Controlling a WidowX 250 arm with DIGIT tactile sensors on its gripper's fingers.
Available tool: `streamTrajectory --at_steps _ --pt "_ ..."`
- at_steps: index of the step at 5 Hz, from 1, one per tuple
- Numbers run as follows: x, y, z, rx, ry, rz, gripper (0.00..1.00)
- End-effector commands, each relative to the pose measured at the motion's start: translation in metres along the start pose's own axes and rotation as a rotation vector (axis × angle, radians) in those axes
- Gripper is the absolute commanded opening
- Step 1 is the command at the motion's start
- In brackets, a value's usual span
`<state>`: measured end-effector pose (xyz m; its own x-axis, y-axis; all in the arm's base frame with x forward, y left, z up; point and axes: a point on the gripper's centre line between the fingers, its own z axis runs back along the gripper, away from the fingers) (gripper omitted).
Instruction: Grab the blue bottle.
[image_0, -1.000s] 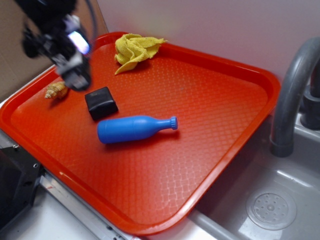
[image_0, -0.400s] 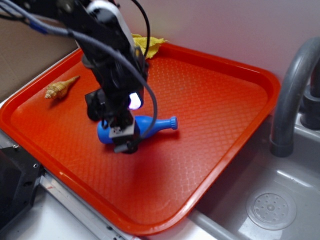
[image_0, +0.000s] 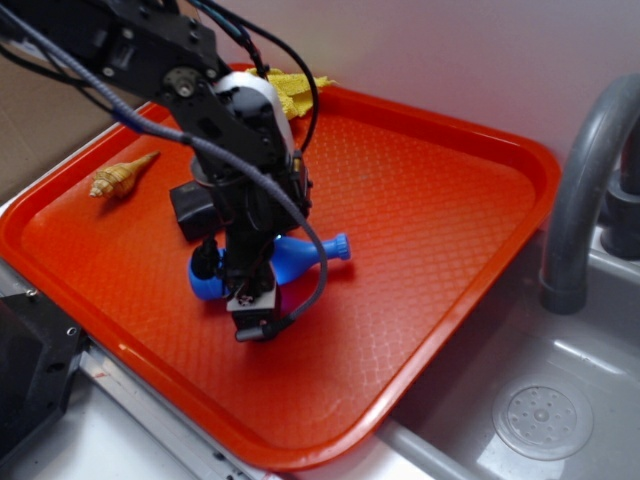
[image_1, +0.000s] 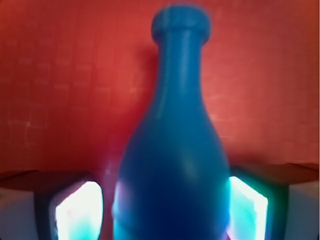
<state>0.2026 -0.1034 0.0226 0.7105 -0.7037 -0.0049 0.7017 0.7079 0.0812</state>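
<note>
Now gripper (image_0: 237, 285) straddles unlabelled blue bottle (image_0: 298, 256).

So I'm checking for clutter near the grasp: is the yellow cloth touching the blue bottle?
No, the yellow cloth lies at the tray's far edge, well apart from the blue bottle under the pincer.

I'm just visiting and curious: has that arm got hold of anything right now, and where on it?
The fingers sit on either side of the blue bottle's wide body, not its neck. They are not actually squeezing it yet.
</note>
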Motion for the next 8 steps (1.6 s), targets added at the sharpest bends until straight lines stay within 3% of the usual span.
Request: streamTrajectory --at_steps 1,4,5,6,7,8 --pt "0.0 -0.002 -0.009 -0.006 0.015 0.023 0.0" --pt "-0.001 0.007 -0.002 0.021 0.011 0.069 0.0" --pt "-0.002 0.023 0.029 0.045 -0.004 0.194 0.0" --pt "-0.015 0.044 0.077 -0.001 -0.007 0.446 0.0" --pt "-0.034 0.064 0.125 -0.039 0.047 0.693 0.0" --pt "-0.053 0.068 0.159 -0.097 -0.012 0.945 0.0"
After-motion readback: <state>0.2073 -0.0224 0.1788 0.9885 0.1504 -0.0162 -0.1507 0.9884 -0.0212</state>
